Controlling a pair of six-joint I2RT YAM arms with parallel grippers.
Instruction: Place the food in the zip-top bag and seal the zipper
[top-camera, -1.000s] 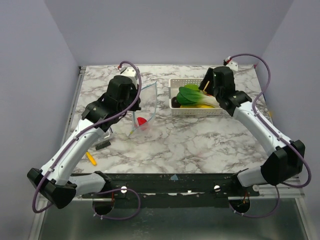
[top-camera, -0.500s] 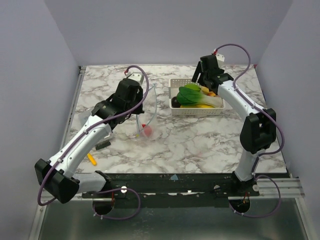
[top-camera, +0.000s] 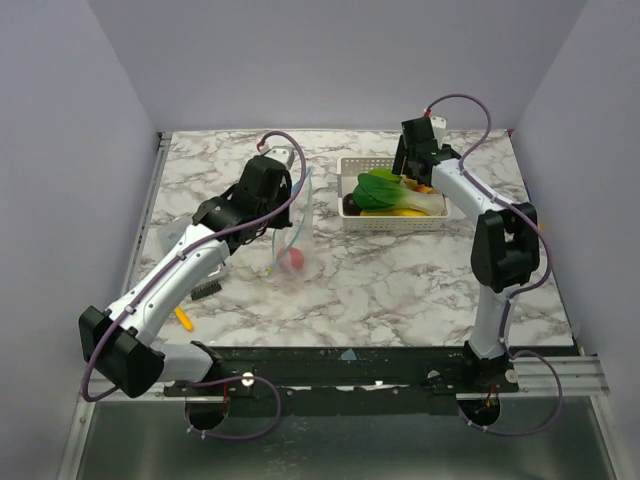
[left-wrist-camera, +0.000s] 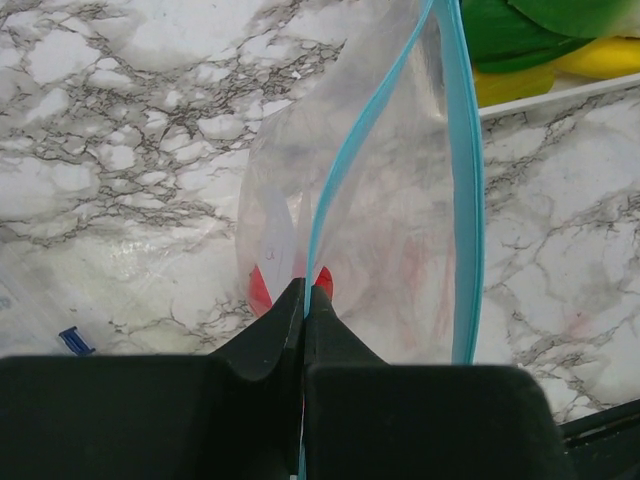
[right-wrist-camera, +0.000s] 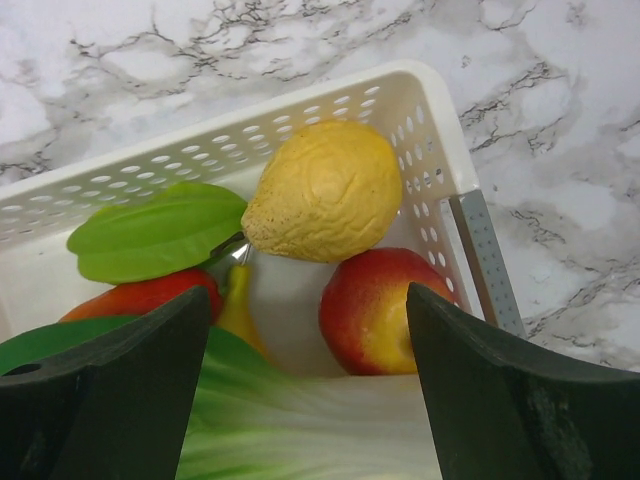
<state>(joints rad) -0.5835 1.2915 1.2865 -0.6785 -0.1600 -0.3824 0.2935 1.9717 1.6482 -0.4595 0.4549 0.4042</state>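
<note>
My left gripper (left-wrist-camera: 304, 300) is shut on the near lip of the zip-top bag (left-wrist-camera: 390, 210), pinching its light blue zipper (left-wrist-camera: 465, 180). The bag hangs open over the table (top-camera: 295, 225) with a red food piece (top-camera: 291, 261) at its bottom. My right gripper (right-wrist-camera: 308, 330) is open over the white basket (right-wrist-camera: 430, 150), above a yellow lemon (right-wrist-camera: 322, 190), a red-yellow apple (right-wrist-camera: 375, 310), a green leaf (right-wrist-camera: 150, 230) and a green-white leafy vegetable (right-wrist-camera: 290, 420). The right gripper sits at the basket's far right in the top view (top-camera: 412, 168).
A small yellow-orange piece (top-camera: 182, 316) lies on the marble table (top-camera: 400, 280) near the left arm's base. A dark small object (top-camera: 206, 289) lies beside the left arm. A blue scrap (left-wrist-camera: 75, 340) lies on the table at left.
My left gripper has carried the bag a little right and forward, and the bag now hangs narrower. My right arm has come down over the basket's far right corner.
</note>
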